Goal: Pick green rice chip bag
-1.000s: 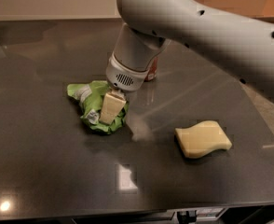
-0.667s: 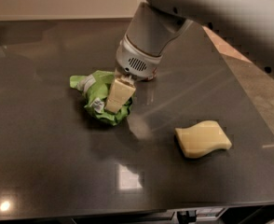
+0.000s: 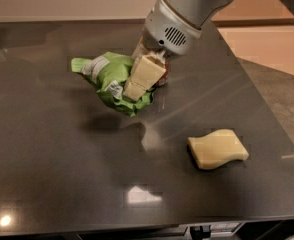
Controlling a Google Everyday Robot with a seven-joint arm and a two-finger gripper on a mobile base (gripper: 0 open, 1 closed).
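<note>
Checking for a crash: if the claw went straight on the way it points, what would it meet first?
The claw, above the table, is shut on the green rice chip bag; past that, probably the table.

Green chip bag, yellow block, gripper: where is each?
green rice chip bag (image 3: 111, 73): camera view, crumpled green front.
yellow block (image 3: 218, 148): camera view, top face.
gripper (image 3: 137, 85): camera view, between fingertips clamped on the bag's right side.

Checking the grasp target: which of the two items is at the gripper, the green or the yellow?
The crumpled green bag, pinched by the gripper; the pale yellow block lies apart, untouched.
</note>
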